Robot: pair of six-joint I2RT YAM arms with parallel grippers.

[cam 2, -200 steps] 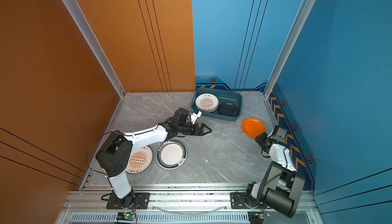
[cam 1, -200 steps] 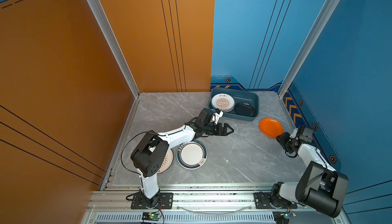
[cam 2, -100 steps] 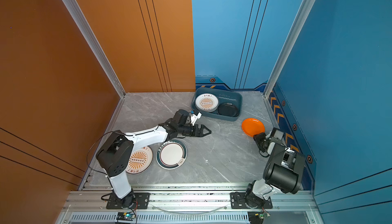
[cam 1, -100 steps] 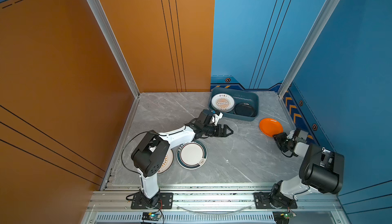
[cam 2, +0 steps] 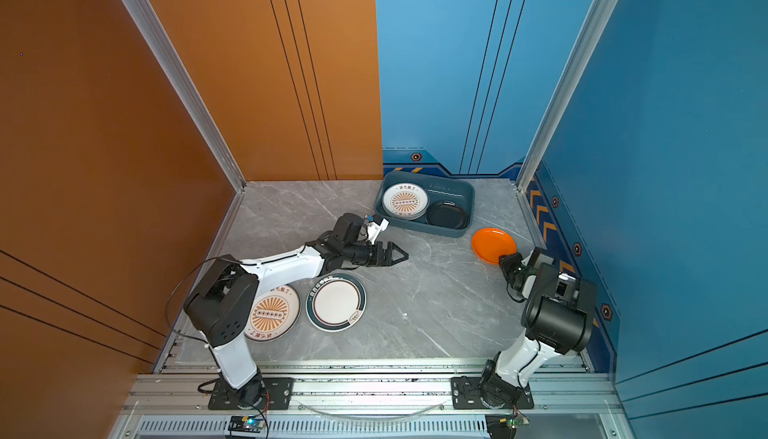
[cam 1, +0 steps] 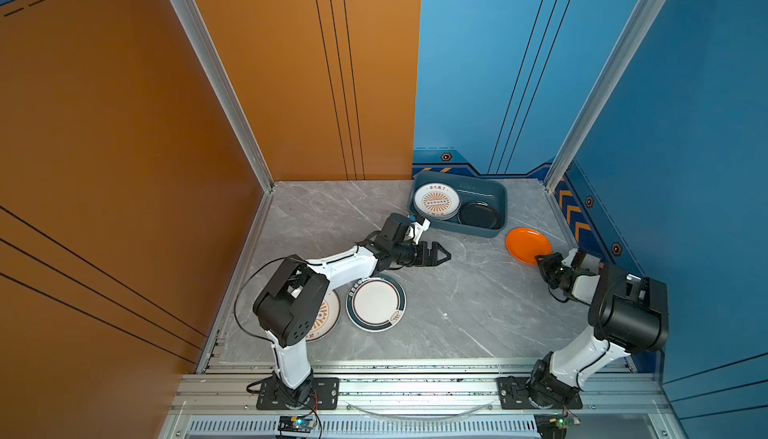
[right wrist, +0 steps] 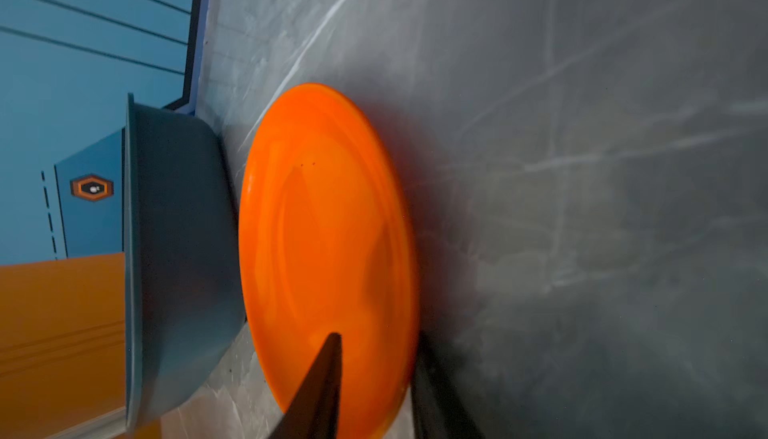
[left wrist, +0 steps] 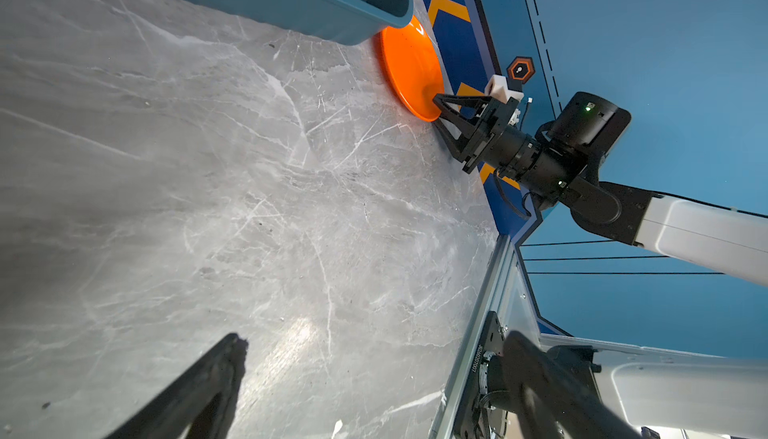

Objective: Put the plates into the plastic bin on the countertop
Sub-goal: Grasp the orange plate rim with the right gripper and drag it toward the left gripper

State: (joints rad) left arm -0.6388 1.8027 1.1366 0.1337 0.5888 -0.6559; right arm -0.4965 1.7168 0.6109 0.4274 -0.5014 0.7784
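Observation:
An orange plate (cam 1: 528,246) (cam 2: 493,245) lies on the countertop (cam 1: 457,300) just right of the plastic bin (cam 1: 469,229) (cam 2: 432,229). My right gripper (cam 1: 542,259) (right wrist: 376,336) is closing on its near rim. One finger lies over the plate's face (right wrist: 328,229) and the other under its edge. The bin holds a white sunburst plate (cam 1: 436,201) and a black plate (cam 1: 479,215). My left gripper (cam 1: 442,255) (left wrist: 376,338) hovers open over bare countertop, left of the bin's front, holding nothing. A teal-rimmed plate (cam 1: 376,302) and another sunburst plate (cam 2: 272,312) lie near the left arm.
The right blue wall with chevron trim (cam 1: 575,212) runs close behind the orange plate and the right arm. The bin's end wall (right wrist: 178,250) nearly touches the orange plate. An aluminium rail (cam 1: 415,383) borders the front edge. Bare marble lies between the two arms.
The right gripper reached forward to the orange plate's near rim and its jaws narrowed onto it, while its elbow swung up. The left arm stayed nearly still, open.

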